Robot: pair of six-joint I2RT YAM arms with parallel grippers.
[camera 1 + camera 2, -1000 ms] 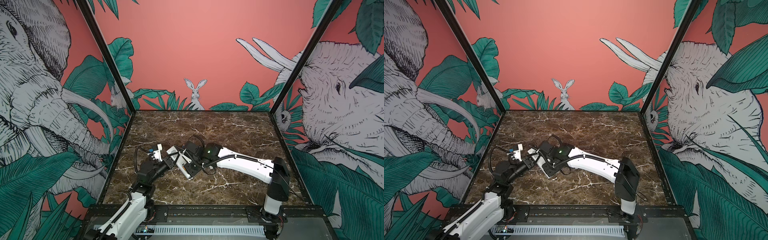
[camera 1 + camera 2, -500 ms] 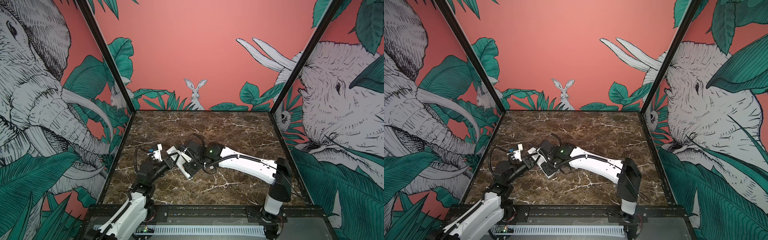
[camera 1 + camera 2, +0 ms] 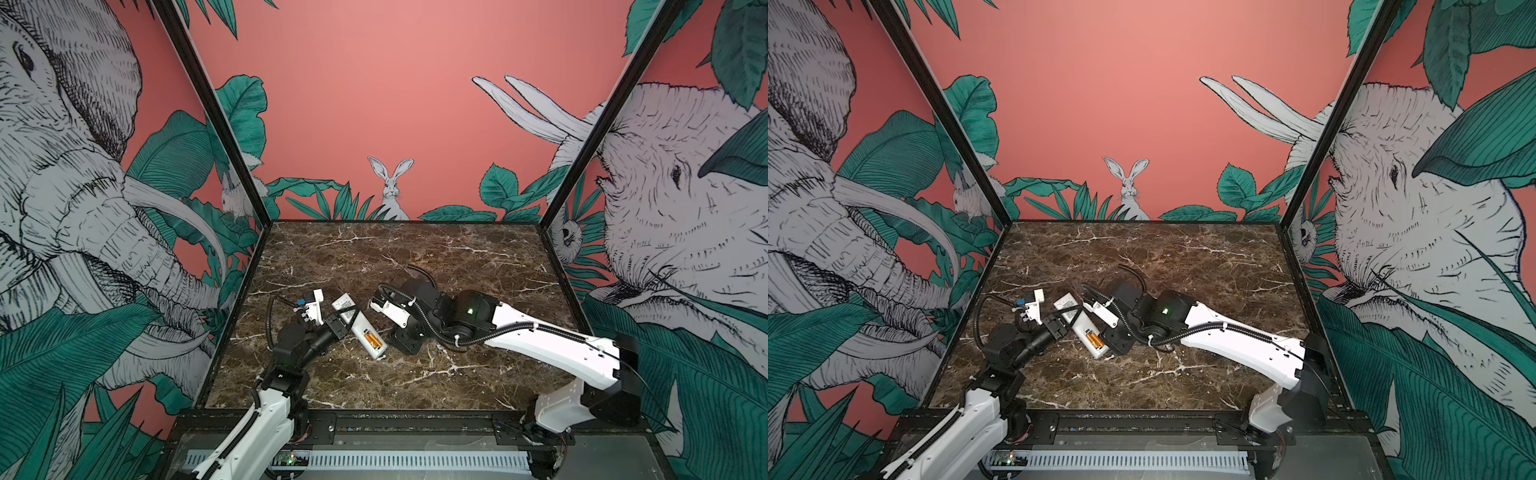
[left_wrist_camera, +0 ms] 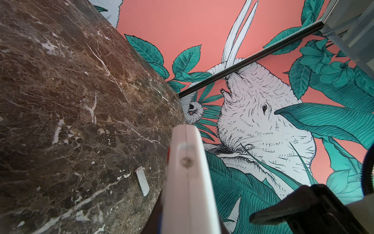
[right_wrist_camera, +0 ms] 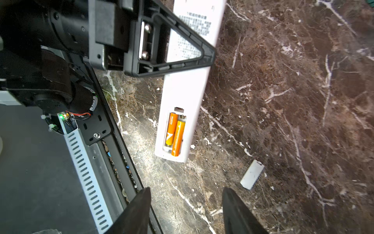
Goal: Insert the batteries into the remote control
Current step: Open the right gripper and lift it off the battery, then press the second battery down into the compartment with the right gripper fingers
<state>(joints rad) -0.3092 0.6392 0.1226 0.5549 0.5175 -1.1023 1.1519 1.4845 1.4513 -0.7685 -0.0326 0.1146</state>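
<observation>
Our left hand (image 3: 348, 318) is pinching the remote (image 3: 360, 330) across its middle in both top views. The remote sits back-up toward seven o'clock of the worktop (image 3: 415, 257) and runs from eleven to five o'clock. The batteries (image 3: 372, 338) show orange in the open bay at the five o'clock end. Our right hand (image 3: 398, 341) is just beside that end, at its three o'clock.

From the left wrist we see the remote (image 4: 188, 182) edge-on between the jaws, and the small cover (image 4: 142, 181) lying apart on the worktop.

From the right wrist, our right hand (image 5: 186, 191) is spread and empty. Both batteries (image 5: 175, 132) are in the bay, but one seems to overhang the end wall. We judge it needs pressing flat until it seats, with the left hand bracing. The cover (image 5: 252, 174) lies near the bay end without touching it, and nothing blocks the press.
</observation>
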